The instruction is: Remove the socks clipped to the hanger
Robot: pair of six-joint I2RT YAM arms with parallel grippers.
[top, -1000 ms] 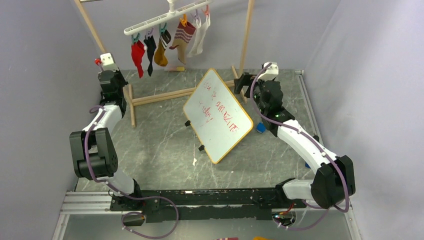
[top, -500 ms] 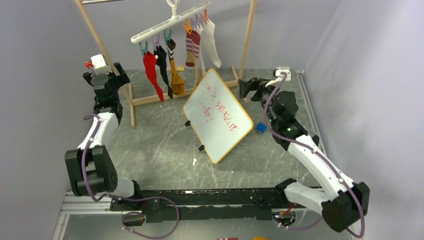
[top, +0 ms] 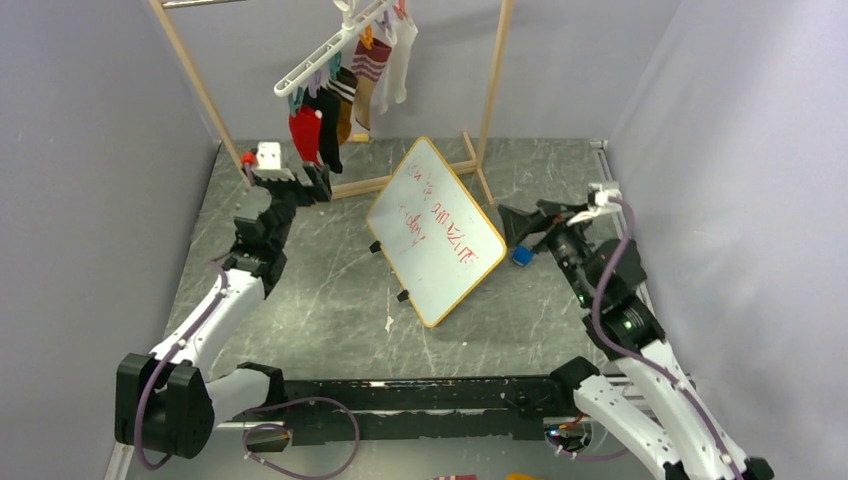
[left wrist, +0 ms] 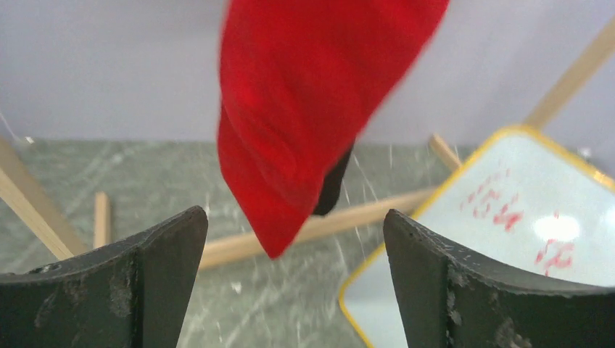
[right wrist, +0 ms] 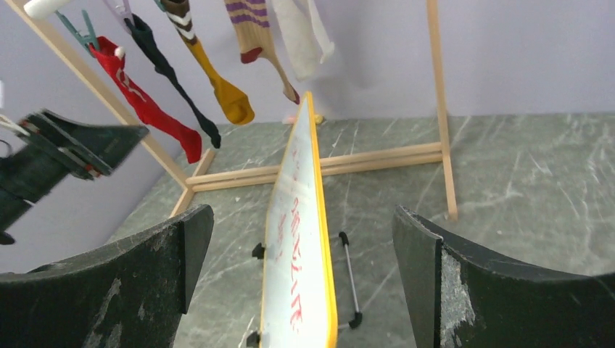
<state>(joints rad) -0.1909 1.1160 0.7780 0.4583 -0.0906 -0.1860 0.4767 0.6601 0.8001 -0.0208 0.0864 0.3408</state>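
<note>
I log off wrist feeds: red sock (left wrist: 304,123); black sock (right wrist: 165,71); mustard sock (right wrist: 230,101), cuff striped brown-white; striped sock (right wrist: 250,29) cream with maroon bands; white sock (right wrist: 301,36). White hanger (top: 318,60), teal clip (right wrist: 85,32). Whiteboard (top: 435,230) white, yellow frame, red scrawl. Table (top: 320,290) grey-green, marbled.

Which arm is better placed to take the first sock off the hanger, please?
Left, likely: the left tool, open, is raised at the red sock, framed between its fingers. The right tool, also open, is raised beside the whiteboard.
</note>
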